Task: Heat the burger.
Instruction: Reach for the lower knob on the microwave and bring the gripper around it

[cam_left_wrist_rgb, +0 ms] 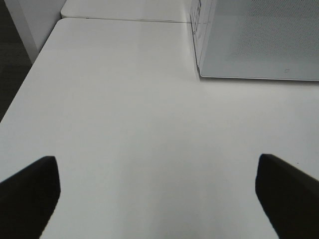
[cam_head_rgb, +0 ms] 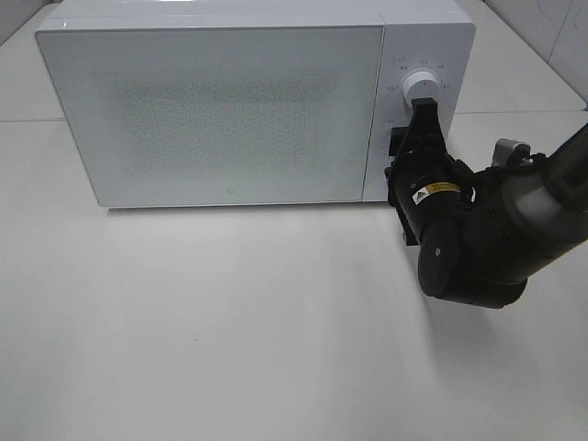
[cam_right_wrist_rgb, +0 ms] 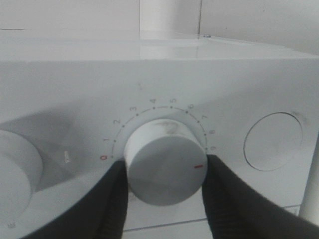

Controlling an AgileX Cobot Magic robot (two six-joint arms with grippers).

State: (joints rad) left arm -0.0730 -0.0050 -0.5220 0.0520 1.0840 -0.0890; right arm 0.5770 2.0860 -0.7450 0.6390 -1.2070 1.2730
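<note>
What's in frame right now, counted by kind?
Microwave: 1
Knobs: 2 (numbered knob, second knob)
Round button: 1
Grippers: 2 (right gripper shut on the numbered knob, left gripper open)
Table: 1
Total: 7

A white box-shaped microwave oven [cam_head_rgb: 220, 101] fills the upper half of the exterior frame. It stands on a plain white tabletop [cam_head_rgb: 230, 322] that takes up the whole lower half. Its wide frosted door [cam_head_rgb: 211, 110], speckled with fine dots, is closed and spans most of the front. In the upper right of the frame, a narrow white control panel [cam_head_rgb: 413, 41] carries a round white timer dial [cam_head_rgb: 424, 83]. Seen close up, the dial sits within an arc of printed numbers that starts at a red 0 [cam_right_wrist_rgb: 103, 158]. Its short red pointer line [cam_right_wrist_rgb: 199, 166] lies at the arc's high end. A second round white knob [cam_right_wrist_rgb: 15, 172] flanks it on one side and a flat circular button [cam_right_wrist_rgb: 272, 141] on the other.
</note>
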